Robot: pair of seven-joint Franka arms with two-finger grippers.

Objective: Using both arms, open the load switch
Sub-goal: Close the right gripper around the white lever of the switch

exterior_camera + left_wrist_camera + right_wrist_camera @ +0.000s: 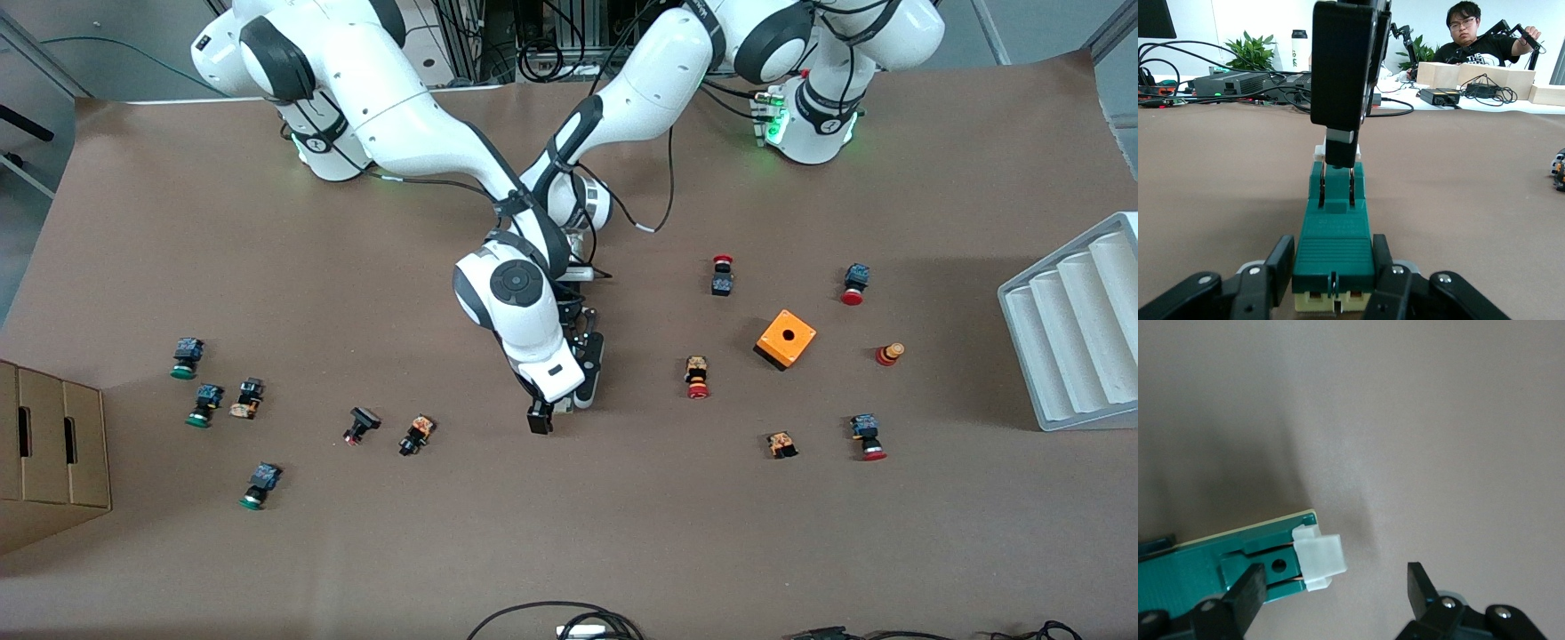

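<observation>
Jaws of the left gripper (pixel 1333 283) were clamped on the sides of the load switch (pixel 1333 248) at its plain end, holding it level just above the desk (pixel 569 533), at about the middle of the desk. Those of the right gripper (pixel 1335 597) stood apart at the white piece (pixel 1318 559) on the switch's other end, one finger (pixel 1245 593) at the green body beside it, the other clear of it; nothing was pinched there yet.

I judged the switch a light, stiff moulded part, smooth-sided and liable to slip or twist if pulled off-axis. The white piece looked like a small clip, probably the weakest part, so it wanted a square hold across its flat faces rather than a corner nip, with the left grip kept firm on the body as the counter-hold.

Room was fair. In the front view the nearest objects were a push button (pixel 416 435) at about nine o'clock from the grippers and another (pixel 696 377) at about three, both well apart. Toward six o'clock the desk lay bare as far as a coil of black cable. Farther off stood the orange box (pixel 786 339) at three o'clock, then the grey rack (pixel 1076 320) at the desk's edge. The crossed arms crowded twelve o'clock, so a pull toward six looked safest.
</observation>
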